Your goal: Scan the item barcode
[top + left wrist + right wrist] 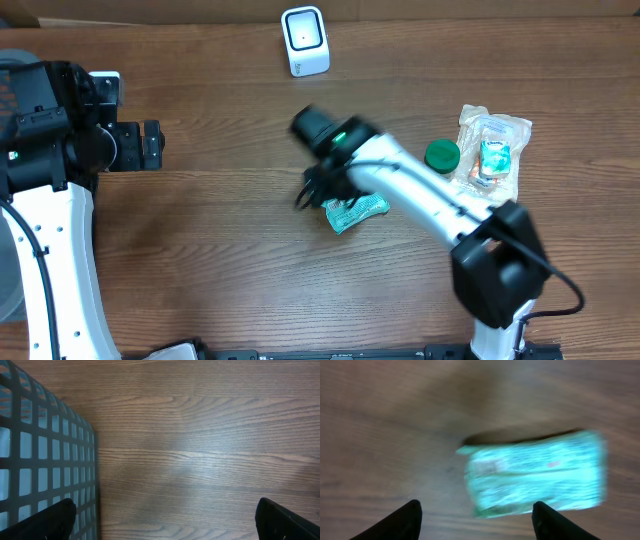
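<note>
While the right pincer (476,505) hangs with fingers apart, the green packet (535,477) lies flat on the counter (380,435) just ahead of its tips. Left pincer (166,505) stands spread wide, mesh basket (40,450) at its left.

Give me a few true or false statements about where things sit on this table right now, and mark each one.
1. The green packet lies on the wooden table, not gripped by the right hand. True.
2. The left hand is shut on something. False: its fingers stand wide apart, with only bare table between them.
3. The white scanner stands near the far edge of the table, apart from the packet. True.
4. The green lid rests on top of the scanner. False: it lies on the table beside the clear bag.
</note>
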`<state>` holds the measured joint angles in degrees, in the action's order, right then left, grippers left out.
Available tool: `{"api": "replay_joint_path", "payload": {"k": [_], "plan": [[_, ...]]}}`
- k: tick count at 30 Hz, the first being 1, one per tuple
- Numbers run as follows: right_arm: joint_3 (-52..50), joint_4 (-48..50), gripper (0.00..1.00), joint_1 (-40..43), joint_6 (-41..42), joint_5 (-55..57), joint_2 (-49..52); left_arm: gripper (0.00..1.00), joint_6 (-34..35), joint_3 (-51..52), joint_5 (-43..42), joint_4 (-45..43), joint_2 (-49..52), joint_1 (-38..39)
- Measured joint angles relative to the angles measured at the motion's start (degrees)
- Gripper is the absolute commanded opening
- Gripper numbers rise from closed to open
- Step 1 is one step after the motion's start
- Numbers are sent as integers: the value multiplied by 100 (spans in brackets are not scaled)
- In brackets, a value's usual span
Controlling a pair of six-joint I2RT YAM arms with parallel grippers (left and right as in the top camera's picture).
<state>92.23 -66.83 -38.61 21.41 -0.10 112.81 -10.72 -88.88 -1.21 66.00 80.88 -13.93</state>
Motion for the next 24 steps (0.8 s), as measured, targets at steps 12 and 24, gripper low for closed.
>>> {"api": "replay_joint_path", "payload": {"k": [12, 24], "plan": [[-623, 223, 66, 2422, -1652, -2162, -20, 100, 0, 0, 0, 0, 0, 0], [-2048, 1615, 41, 2544, -2111, -2730, -20, 100, 0, 0, 0, 0, 0, 0]]}}
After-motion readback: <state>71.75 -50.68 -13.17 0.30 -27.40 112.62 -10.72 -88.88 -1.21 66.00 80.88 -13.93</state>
